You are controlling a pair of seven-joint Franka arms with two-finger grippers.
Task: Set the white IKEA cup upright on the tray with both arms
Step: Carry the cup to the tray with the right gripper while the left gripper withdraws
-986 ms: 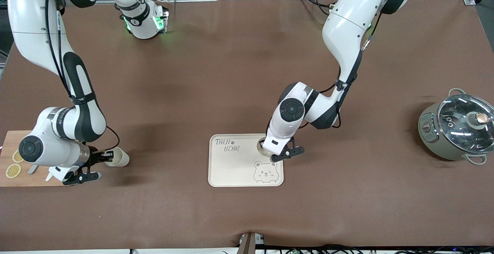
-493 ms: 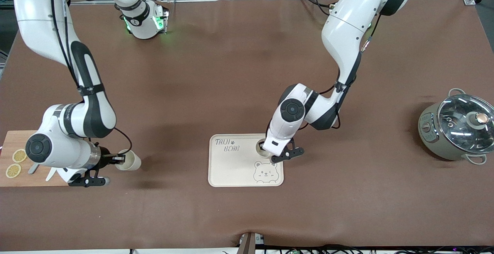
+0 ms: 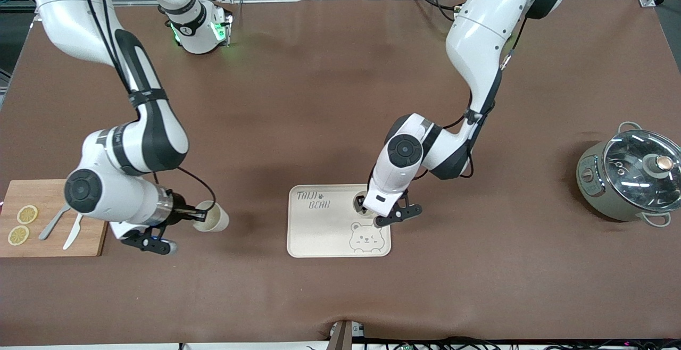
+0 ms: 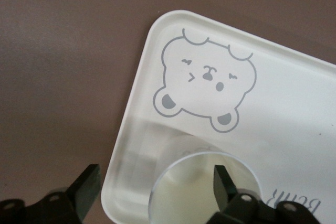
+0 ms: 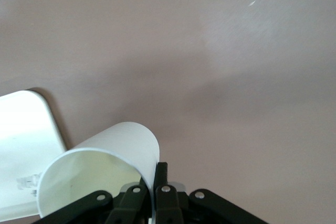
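The cream tray (image 3: 324,227) with the bear face lies mid-table. One white cup (image 3: 360,201) stands upright on its corner toward the left arm's end. My left gripper (image 3: 375,210) is open around that cup's rim, one finger inside and one outside, as the left wrist view shows the gripper (image 4: 153,182), the cup (image 4: 199,192) and the tray (image 4: 283,103). My right gripper (image 3: 196,215) is shut on the wall of a second white cup (image 3: 213,218), tilted over the bare table between board and tray. The right wrist view shows gripper (image 5: 155,170), cup (image 5: 110,153) and a tray corner (image 5: 21,140).
A wooden cutting board (image 3: 53,227) with lemon slices (image 3: 21,223) and cutlery lies at the right arm's end. A grey pot with a glass lid (image 3: 630,177) stands at the left arm's end.
My right arm has carried its cup from beside the cutting board toward the tray. The left gripper has stayed at the cup on the tray.
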